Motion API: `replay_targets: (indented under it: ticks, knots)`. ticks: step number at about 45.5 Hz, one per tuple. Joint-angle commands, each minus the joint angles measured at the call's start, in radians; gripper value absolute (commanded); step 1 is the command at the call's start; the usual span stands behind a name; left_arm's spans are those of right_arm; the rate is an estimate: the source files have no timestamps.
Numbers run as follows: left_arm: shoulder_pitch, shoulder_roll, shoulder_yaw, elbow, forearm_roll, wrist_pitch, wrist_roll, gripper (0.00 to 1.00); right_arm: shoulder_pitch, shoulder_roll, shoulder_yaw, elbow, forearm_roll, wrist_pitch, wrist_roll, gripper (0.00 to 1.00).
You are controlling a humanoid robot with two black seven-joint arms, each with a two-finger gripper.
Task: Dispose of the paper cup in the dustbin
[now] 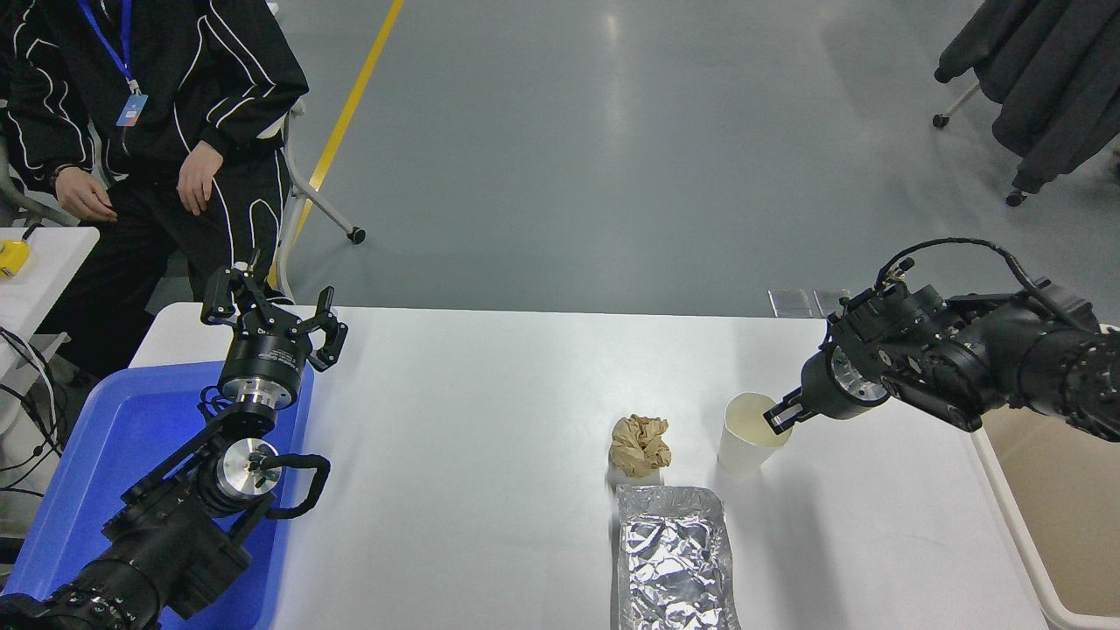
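Observation:
The paper cup is small and white with a cream inside. It stands upright on the white table, right of centre. My right gripper comes in from the right edge and sits at the cup's right rim, one finger inside and one outside, pinched on the rim. The dustbin is a large beige bin with a tan inside, at the table's right edge below my right arm, partly cut off by the picture. My left gripper is parked open and empty at the lower left.
A crumpled brown paper ball lies just left of the cup. A silver foil tray sits at the front, below the ball. A bright blue tray is under my left arm. A person sits at the far left.

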State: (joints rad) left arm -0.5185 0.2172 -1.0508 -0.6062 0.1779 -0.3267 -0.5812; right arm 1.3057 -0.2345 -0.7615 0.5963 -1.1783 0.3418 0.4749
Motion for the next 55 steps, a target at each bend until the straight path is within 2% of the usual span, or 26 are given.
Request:
replay_targets:
  ticks: [1,17,30,41,47,55]
  knots:
    - [0.000,0.001,0.000,-0.001,0.000,0.000,0.000,1.00,0.004,-0.014,0.047,-0.070,0.038,-0.006,0.017,0.00]
    - [0.000,0.001,0.000,0.000,0.000,0.000,0.000,1.00,-0.005,-0.037,0.266,-0.222,0.325,-0.003,0.037,0.00]
    - [0.000,0.001,0.000,0.000,0.000,0.000,0.000,1.00,-0.068,-0.040,0.286,-0.512,0.673,0.003,0.036,0.00]
    - [0.000,-0.001,0.000,0.000,0.000,0.000,0.000,1.00,-0.129,-0.040,0.286,-0.713,0.859,-0.004,0.019,0.00]
    - [0.000,-0.001,0.000,-0.001,0.000,0.000,0.000,1.00,-0.151,-0.049,0.309,-0.779,0.899,-0.007,-0.031,0.00]
    - [0.000,-0.001,0.000,0.000,0.000,0.000,0.000,1.00,-0.169,-0.078,0.384,-0.794,0.896,-0.081,-0.174,0.00]
